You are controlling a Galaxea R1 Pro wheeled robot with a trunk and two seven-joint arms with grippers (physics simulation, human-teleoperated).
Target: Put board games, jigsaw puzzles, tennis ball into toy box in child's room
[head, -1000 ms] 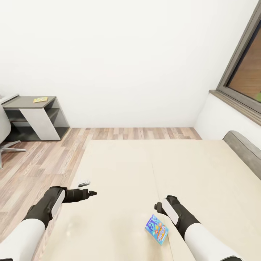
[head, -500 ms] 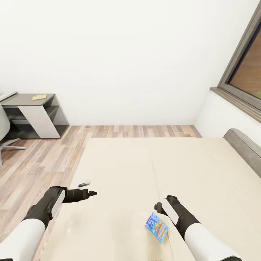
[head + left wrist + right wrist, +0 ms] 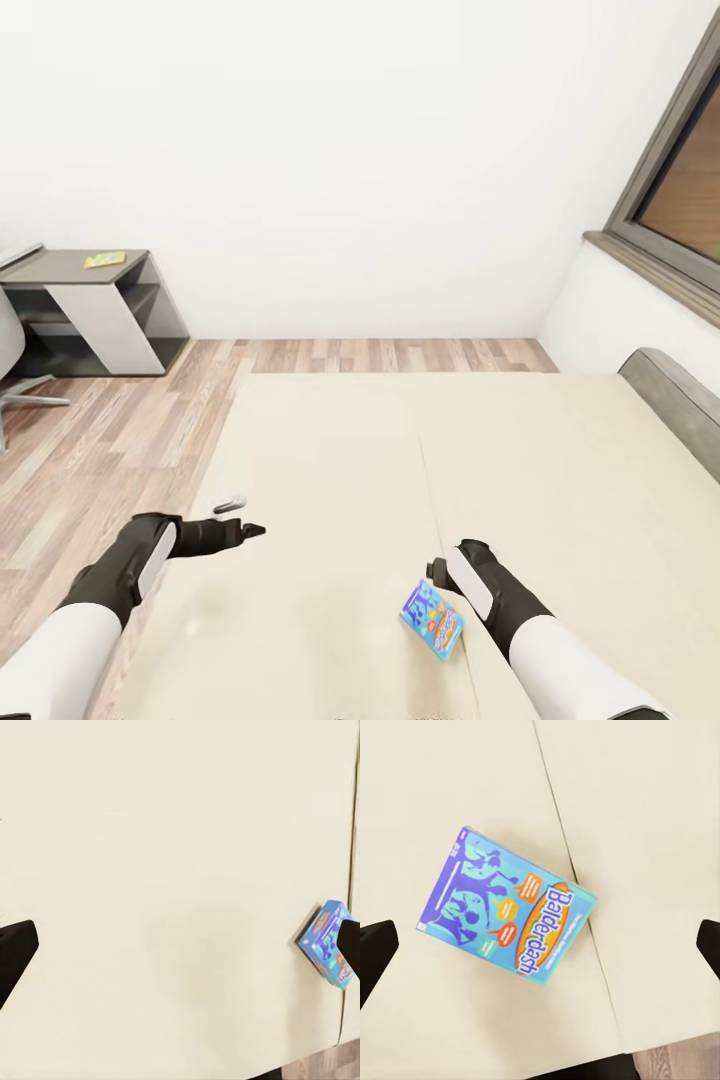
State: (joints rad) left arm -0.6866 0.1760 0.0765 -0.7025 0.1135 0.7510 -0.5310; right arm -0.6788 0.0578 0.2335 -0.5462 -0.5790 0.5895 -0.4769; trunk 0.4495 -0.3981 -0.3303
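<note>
A blue board game (image 3: 432, 620) with a busy printed lid lies flat on the cream bed (image 3: 330, 450), near its front edge. My right gripper (image 3: 437, 574) hangs just above and beside it. In the right wrist view the same board game (image 3: 506, 915) lies under the open right gripper (image 3: 540, 945), whose fingertips (image 3: 375, 949) stand wide apart, touching nothing. My left gripper (image 3: 243, 516) is open over bare bed to the left. The left wrist view shows the left gripper (image 3: 180, 949) open and the blue board game (image 3: 324, 954) by its far fingertip. The toy box is out of view.
A dark grey shelf unit (image 3: 95, 315) stands against the white wall at far left, with a small yellow flat item (image 3: 104, 260) on top. A chair base (image 3: 20, 390) sits beside it. Wood floor (image 3: 90, 450) runs left of the bed. A window (image 3: 680, 190) and headboard (image 3: 680, 400) are at right.
The whole picture has shifted slightly, so the camera has moved. Both arms keep the same pose, and both grippers stay open. The blue game sits a little higher in the view.
</note>
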